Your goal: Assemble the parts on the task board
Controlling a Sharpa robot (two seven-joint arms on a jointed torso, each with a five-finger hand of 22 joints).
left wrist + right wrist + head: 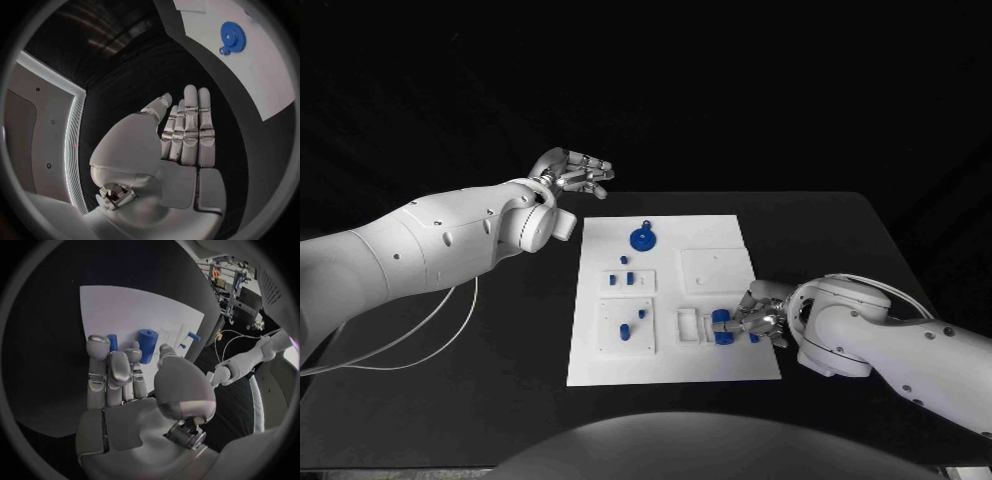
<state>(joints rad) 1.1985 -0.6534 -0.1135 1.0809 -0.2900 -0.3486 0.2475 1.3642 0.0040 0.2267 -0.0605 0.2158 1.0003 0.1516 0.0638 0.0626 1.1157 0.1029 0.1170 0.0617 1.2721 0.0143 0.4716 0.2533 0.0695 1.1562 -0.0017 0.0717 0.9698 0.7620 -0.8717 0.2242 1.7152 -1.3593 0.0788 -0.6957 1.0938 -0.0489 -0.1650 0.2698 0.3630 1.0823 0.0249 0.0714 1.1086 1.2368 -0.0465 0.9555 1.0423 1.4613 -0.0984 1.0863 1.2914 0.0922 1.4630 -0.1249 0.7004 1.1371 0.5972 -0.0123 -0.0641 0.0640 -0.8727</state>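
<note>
Left hand [181,145] flat, empty; right hand [754,322] over blue cylinder [147,344], grip unclear

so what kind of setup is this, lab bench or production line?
Looks like a lab test bench: a black table with one white task board carrying small blue parts, dark backdrop behind, and an equipment rack with cables off to the side.

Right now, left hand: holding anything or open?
Open. The left hand holds nothing, fingers straight, off the task board, raised beyond its far-left corner.
</note>
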